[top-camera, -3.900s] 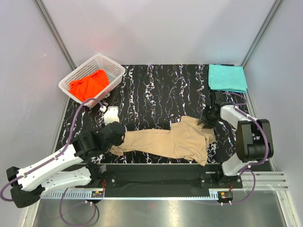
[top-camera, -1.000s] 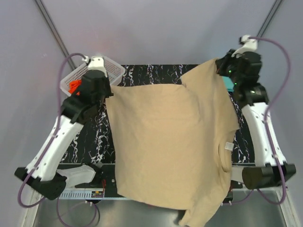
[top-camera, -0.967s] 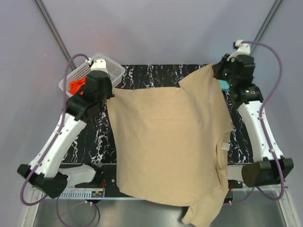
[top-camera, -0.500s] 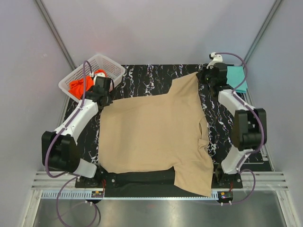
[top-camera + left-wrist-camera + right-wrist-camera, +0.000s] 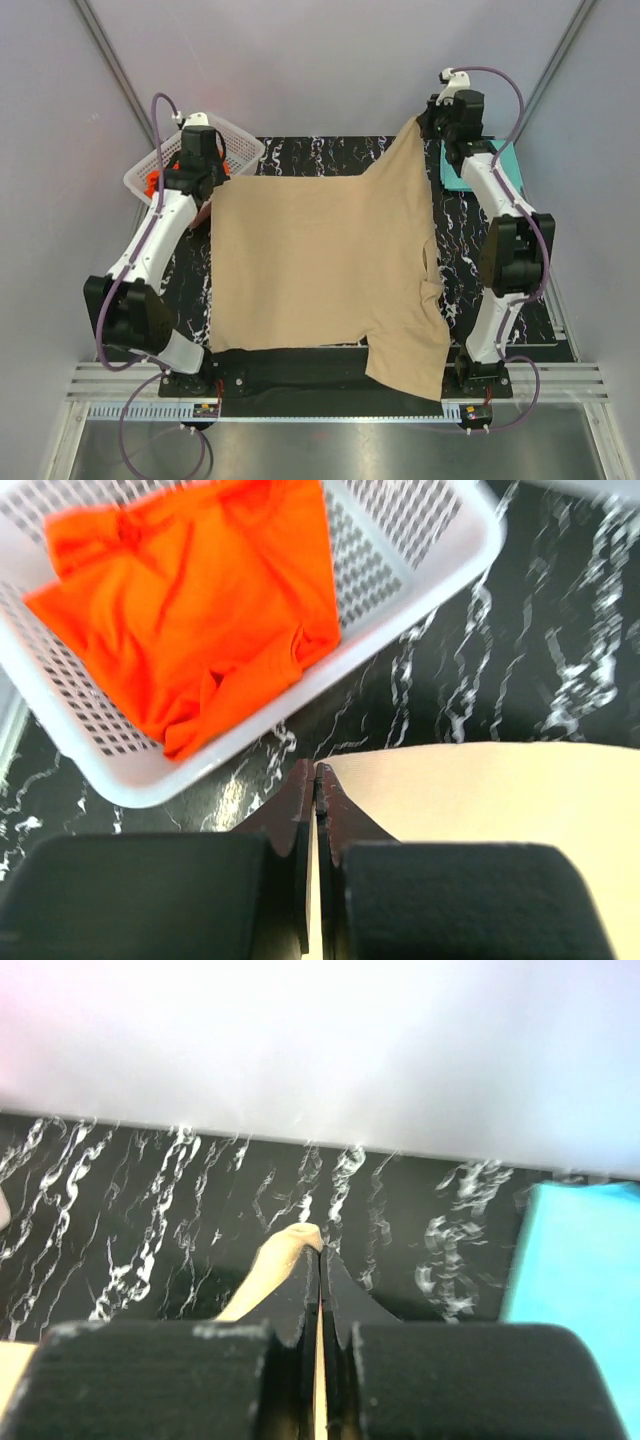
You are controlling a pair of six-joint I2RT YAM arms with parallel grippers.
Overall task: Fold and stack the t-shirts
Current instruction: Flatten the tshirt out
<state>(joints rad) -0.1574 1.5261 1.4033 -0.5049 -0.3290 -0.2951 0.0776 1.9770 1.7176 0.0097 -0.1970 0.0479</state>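
The orange t-shirt (image 5: 200,600) lies in the basket (image 5: 420,590) at the far left corner of the table (image 5: 320,152). The left gripper (image 5: 315,772) is closed on one corner of the tan t-shirt (image 5: 320,270), which is spread over the middle. The right gripper (image 5: 320,1245) pinches another corner, beside the teal t-shirt (image 5: 585,1280) at the far right corner.

I find the spread t-shirt (image 5: 320,270) stretched between left gripper (image 5: 313,770) and right gripper (image 5: 320,1252). The basket (image 5: 410,585) lies ahead of the left, and a folded t-shirt (image 5: 580,1280) lies right of the right.

The tan shirt (image 5: 310,270) is soft, matt cloth. The basket (image 5: 380,550) is white plastic. The worktop (image 5: 320,155) looks like smooth black marble.
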